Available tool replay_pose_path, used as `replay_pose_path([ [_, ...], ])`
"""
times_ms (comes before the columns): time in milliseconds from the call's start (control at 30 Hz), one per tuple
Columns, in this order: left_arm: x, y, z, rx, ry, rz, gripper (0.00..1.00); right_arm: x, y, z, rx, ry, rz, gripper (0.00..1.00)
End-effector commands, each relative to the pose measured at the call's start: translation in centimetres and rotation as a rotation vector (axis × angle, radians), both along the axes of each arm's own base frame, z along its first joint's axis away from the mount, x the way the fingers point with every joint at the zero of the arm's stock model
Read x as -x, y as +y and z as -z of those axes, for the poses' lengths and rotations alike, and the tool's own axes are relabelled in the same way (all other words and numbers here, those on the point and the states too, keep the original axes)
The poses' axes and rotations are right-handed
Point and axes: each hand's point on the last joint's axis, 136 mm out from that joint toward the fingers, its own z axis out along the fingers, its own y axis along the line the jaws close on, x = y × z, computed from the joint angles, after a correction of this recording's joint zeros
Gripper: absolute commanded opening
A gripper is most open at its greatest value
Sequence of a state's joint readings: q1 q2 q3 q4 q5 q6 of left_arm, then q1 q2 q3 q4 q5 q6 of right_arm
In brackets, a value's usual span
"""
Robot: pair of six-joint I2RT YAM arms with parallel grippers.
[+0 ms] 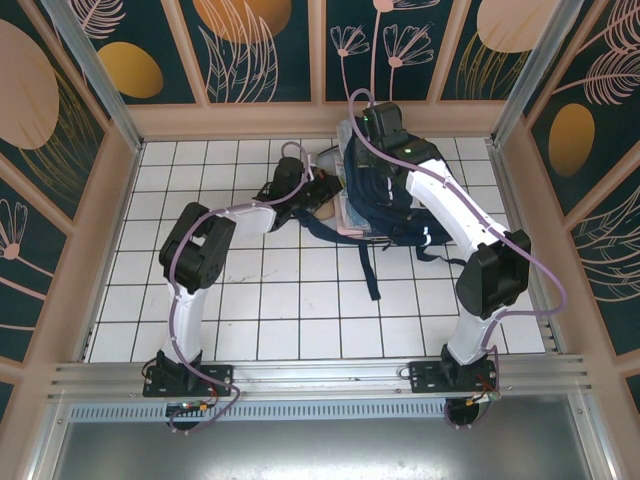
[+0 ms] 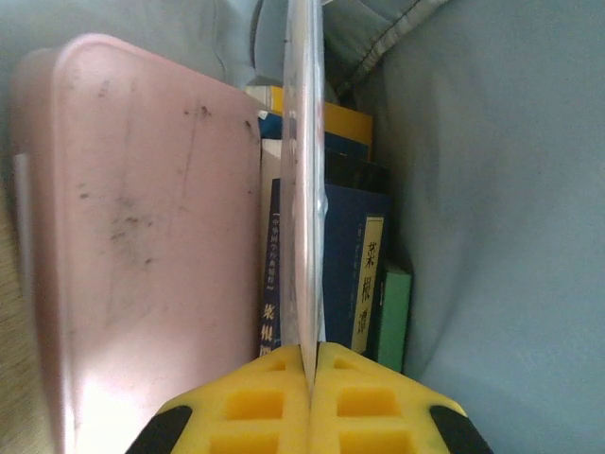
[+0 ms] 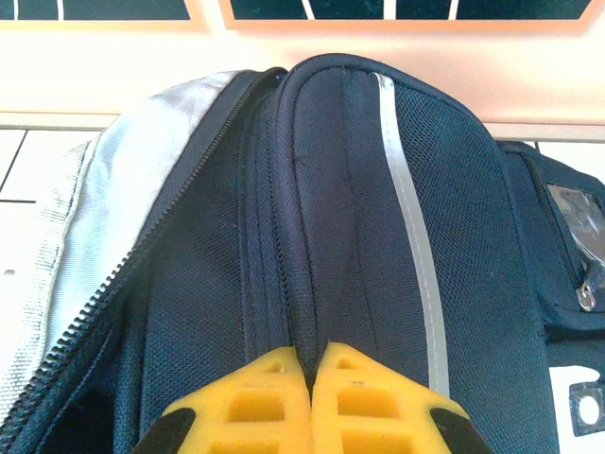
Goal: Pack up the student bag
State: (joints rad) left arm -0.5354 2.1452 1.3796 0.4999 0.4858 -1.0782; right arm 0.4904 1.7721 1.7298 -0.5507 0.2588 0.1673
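Note:
The student bag (image 1: pixel 392 190), navy blue with a white stripe (image 3: pixel 412 218), lies at the back of the table with its zip open on the left side. My right gripper (image 3: pixel 313 352) is shut on a ridge of the bag's fabric at its top (image 1: pixel 385 130). My left gripper (image 2: pixel 312 348) reaches into the bag's opening (image 1: pixel 318 192), shut on a thin clear plastic sheet (image 2: pixel 304 189) seen edge-on. Inside the bag, a scuffed pink case (image 2: pixel 142 236) stands to the left of the sheet. Behind and right of the sheet are a navy book (image 2: pixel 364 274), a green book (image 2: pixel 392 317) and a yellow one (image 2: pixel 345 118).
The bag's grey-blue lining (image 2: pixel 501 236) walls the right side of the inside. Dark straps (image 1: pixel 370 265) trail from the bag toward the table's middle. Patterned walls enclose the white tiled table (image 1: pixel 260 300) on three sides, the back wall close behind the bag.

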Motion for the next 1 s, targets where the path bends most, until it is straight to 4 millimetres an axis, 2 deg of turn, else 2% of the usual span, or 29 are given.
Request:
replay_pose_path([
  [0, -0.5, -0.9, 0.0, -0.048, -0.012, -0.005, 0.04, -0.2, -0.8, -3.4, -0.062, -0.096, 0.033, 0.00],
  [33, -0.6, -0.8, 0.7, -0.077, -0.001, -0.009, 0.05, -0.2, -0.8, -3.1, -0.062, -0.090, 0.031, 0.00],
  [67, -0.7, -0.5, 1.2, -0.109, 0.002, -0.011, 0.12, -0.2, -0.7, -2.8, -0.059, -0.082, 0.030, 0.00],
  [100, -0.7, -0.3, 1.7, -0.141, 0.009, -0.014, 0.22, -0.3, -0.8, -2.5, -0.057, -0.077, 0.031, 0.00],
  [133, -0.7, 0.1, 2.0, -0.176, 0.012, -0.016, 0.39, -0.4, -0.8, -2.0, -0.054, -0.067, 0.030, 0.00],
  [167, -0.7, 0.3, 1.9, -0.206, 0.006, -0.016, 0.48, -0.4, -0.8, -1.5, -0.050, -0.055, 0.030, 0.00],
  [233, -0.6, 0.9, 1.0, -0.255, -0.014, -0.022, 0.63, -0.5, -0.9, -0.5, -0.041, -0.037, 0.036, 0.00],
  [333, -0.5, 2.0, -0.7, -0.325, -0.046, -0.024, 0.73, -0.5, -0.9, 1.0, -0.035, -0.011, 0.036, 0.00],
  [467, 0.0, 5.1, -2.0, -0.371, -0.046, -0.065, 0.77, -0.1, -0.1, 3.5, -0.064, 0.040, 0.009, 0.00],
  [633, 0.2, 10.7, -1.5, -0.410, -0.012, -0.147, 0.73, 0.4, 1.0, 5.8, -0.109, 0.102, -0.026, 0.00],
  [700, 0.0, 12.2, -0.7, -0.441, 0.000, -0.155, 0.73, 0.7, 1.6, 6.7, -0.123, 0.126, -0.050, 0.02],
  [800, -0.9, 13.1, 1.2, -0.508, 0.027, -0.131, 0.72, 1.2, 2.6, 8.7, -0.134, 0.196, -0.087, 0.18],
  [867, -1.8, 13.1, 2.8, -0.564, 0.039, -0.105, 0.71, 1.5, 2.7, 9.6, -0.132, 0.225, -0.083, 0.34],
  [967, -2.9, 12.7, 4.7, -0.605, 0.054, -0.064, 0.66, 2.1, 2.6, 9.2, -0.149, 0.218, -0.072, 0.50],
])
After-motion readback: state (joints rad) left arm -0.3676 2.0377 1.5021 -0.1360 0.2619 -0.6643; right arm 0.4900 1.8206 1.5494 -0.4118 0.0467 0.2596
